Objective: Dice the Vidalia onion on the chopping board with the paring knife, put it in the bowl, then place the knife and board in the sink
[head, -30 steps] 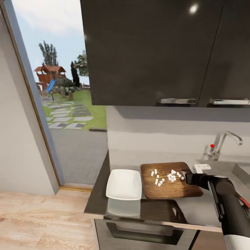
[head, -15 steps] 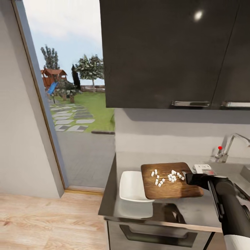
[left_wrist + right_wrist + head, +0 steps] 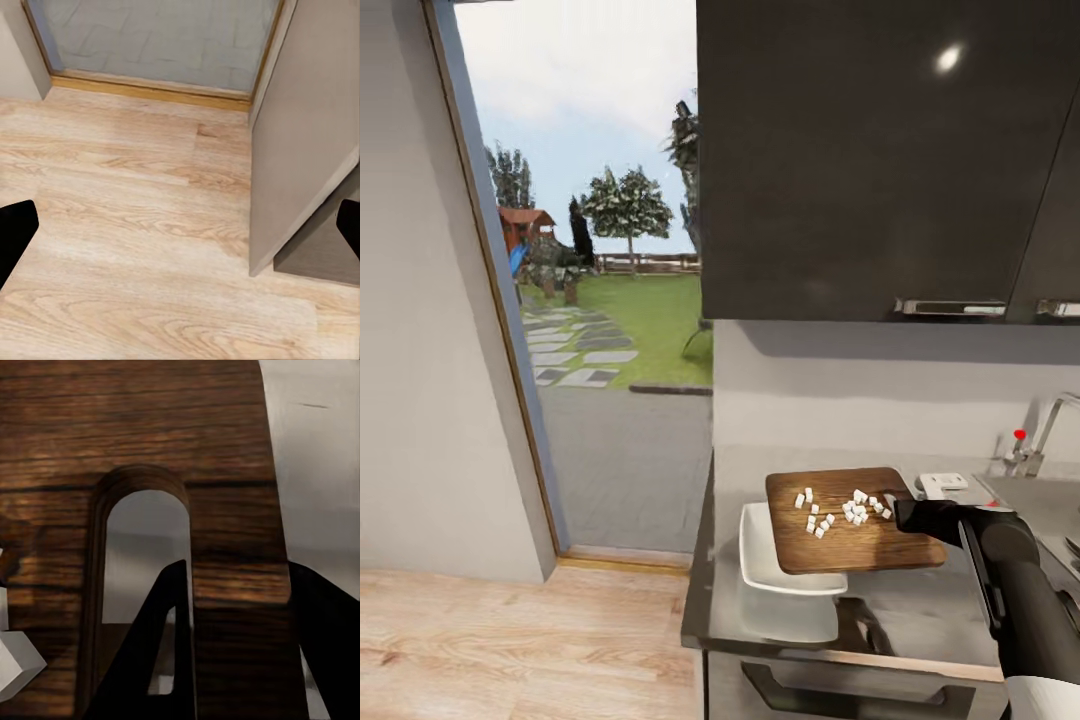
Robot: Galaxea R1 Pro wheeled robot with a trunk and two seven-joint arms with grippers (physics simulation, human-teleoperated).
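- The dark-brown wooden chopping board (image 3: 852, 520) is held above the grey countertop (image 3: 920, 600), its left end overlapping the white bowl (image 3: 770, 560) that sits beneath it near the counter's left edge.
- A scatter of small white diced onion pieces (image 3: 845, 508) lies on the board's upper face, mostly toward its middle and left.
- The right gripper (image 3: 900, 512) is clamped on the board's right end; in the right wrist view one black finger (image 3: 161, 660) reaches through the slot handle hole (image 3: 146, 562) while the other lies at the outer edge, pinching the wood between them.
- A white onion cube (image 3: 15, 664) shows at the edge of that close view.
- The chrome faucet (image 3: 1048, 430) with its red knob (image 3: 1019, 435) stands at the far right of the counter, well apart from the board.
- Dark wall cabinets (image 3: 880, 150) hang over the worktop; a doorway on the left opens onto a lawn with trees (image 3: 625, 205).
- The left gripper (image 3: 180, 232) hangs over pale wood flooring (image 3: 120, 247), its black fingertips (image 3: 13, 229) set wide apart and holding nothing.
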